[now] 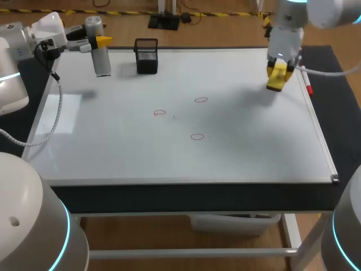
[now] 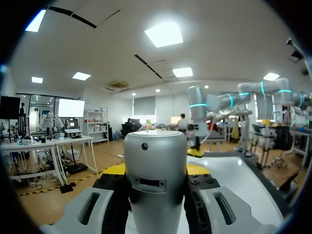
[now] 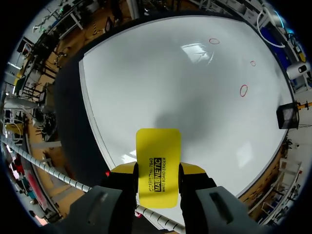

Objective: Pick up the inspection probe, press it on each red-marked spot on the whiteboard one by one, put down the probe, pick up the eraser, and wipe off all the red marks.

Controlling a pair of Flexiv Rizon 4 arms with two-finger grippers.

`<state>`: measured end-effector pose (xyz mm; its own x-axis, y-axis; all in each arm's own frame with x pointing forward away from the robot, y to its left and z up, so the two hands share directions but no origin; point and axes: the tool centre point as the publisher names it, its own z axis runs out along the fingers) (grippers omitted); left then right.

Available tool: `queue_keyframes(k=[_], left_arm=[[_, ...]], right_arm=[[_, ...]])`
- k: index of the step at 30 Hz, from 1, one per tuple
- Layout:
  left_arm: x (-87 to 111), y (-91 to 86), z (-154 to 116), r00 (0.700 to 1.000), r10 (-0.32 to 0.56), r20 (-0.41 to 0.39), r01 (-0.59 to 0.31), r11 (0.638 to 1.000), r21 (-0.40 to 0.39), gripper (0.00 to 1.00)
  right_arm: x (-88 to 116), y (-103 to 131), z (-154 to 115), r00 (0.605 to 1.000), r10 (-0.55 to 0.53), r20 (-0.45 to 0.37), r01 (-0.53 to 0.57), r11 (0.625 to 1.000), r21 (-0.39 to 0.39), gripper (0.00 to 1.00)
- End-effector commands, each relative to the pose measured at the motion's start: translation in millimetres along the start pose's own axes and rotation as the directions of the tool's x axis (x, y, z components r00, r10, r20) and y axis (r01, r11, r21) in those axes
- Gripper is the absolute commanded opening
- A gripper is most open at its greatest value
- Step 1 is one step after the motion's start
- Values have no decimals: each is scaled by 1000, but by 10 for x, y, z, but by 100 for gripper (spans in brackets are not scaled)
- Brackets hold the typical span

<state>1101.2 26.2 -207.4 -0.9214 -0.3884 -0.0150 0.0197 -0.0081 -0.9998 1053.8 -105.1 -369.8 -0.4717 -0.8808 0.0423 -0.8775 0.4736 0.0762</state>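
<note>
Left gripper (image 1: 100, 42) clamped on the inspection probe (image 1: 102, 62), upright at the whiteboard's (image 1: 242, 147) far left corner. Right gripper (image 3: 158, 169) grips the yellow eraser (image 3: 158, 146) over the far right corner. Three red marks (image 1: 197, 136) mid-board.

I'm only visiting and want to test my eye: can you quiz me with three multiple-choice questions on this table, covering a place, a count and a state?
1. Where on the whiteboard does the black mesh cup stand?
A) far edge, toward the left arm
B) the middle
C) near right corner

2. How many red marks are drawn on the whiteboard?
A) one
B) three
C) five

3. What is the right end effector doing?
A) hanging open and empty
B) shut on the yellow eraser
C) shut on a red pen

Answers:
1 A: it stands at the far edge, beside the silver probe held by the left end effector.
2 B: the head view shows three.
3 B: the right wrist view shows the eraser clamped from both sides.
</note>
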Motion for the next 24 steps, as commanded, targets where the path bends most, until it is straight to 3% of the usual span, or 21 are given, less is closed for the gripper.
queue_keyframes(k=[1, 6, 24], left_arm=[[7, -5, 6, 1000, 2, 4, -2, 1000, 2, 0], [7, -5, 6, 1000, 2, 4, -2, 1000, 2, 0], [7, -5, 6, 1000, 2, 4, -2, 1000, 2, 0]], right_arm=[[285, 96, -30, 999, 3, 37, -7, 993, 121, 0], [408, 91, 4, 998, 33, 49, -39, 994, 107, 0], [432, 104, 31, 996, 56, 69, -61, 995, 76, 0]])
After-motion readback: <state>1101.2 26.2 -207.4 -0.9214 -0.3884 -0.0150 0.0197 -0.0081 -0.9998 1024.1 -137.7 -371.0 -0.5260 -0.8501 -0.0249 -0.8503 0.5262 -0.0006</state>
